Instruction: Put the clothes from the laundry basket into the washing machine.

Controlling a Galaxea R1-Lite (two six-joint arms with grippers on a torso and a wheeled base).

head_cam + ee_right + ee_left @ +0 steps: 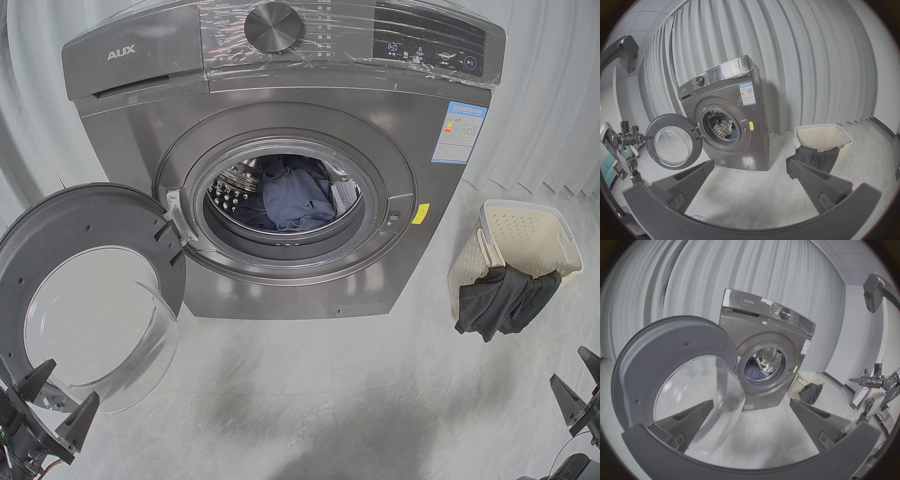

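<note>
Nearest the robot, the left gripper (65, 387) and the right gripper (570, 369) both sit low with fingers spread apart and empty, the left one just before the open door (87, 219). Ahead of the right gripper, the dark garment (506, 300) hangs over the front rim of the laundry basket (531, 237). That arm looks best placed to reach it, pinching the bunched fold at the rim rather than a loose tail so the light basket is not tipped. Farther off, the washing machine (281, 112) already holds blue clothes (294, 197) in its drum, so the garment should clear the opening's lip and go well in.
</note>
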